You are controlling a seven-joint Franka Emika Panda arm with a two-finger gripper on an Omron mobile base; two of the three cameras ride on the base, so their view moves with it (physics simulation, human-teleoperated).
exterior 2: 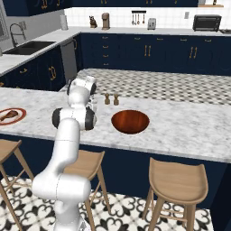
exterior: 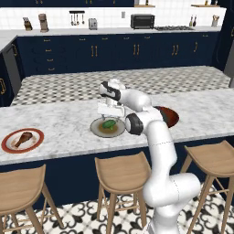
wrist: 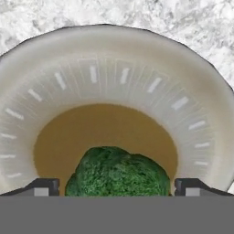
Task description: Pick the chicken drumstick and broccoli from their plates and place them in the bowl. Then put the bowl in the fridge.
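Note:
The broccoli [wrist: 118,173] lies on the olive-beige centre of the grey plate [wrist: 114,55] on the marble island, also visible as broccoli [exterior: 109,124] on plate [exterior: 98,131]. My gripper [exterior: 111,116] hangs just above it, pointing down and open. In the hand view its fingertips [wrist: 43,186] stand on either side of the floret without touching it. The chicken drumstick [exterior: 23,138] rests on the red-rimmed white plate [exterior: 9,147] far to the left. The red-brown bowl [exterior 2: 130,122] sits empty to the right of my arm. A grey sliver [exterior: 230,68] at the right edge may be the fridge; I cannot tell.
Two small shakers [exterior 2: 111,99] stand behind the bowl. Wooden stools [exterior: 122,172] line the island's near side. A second counter [exterior: 114,84] runs behind the island, and a sink [exterior 2: 27,45] lies at the far left.

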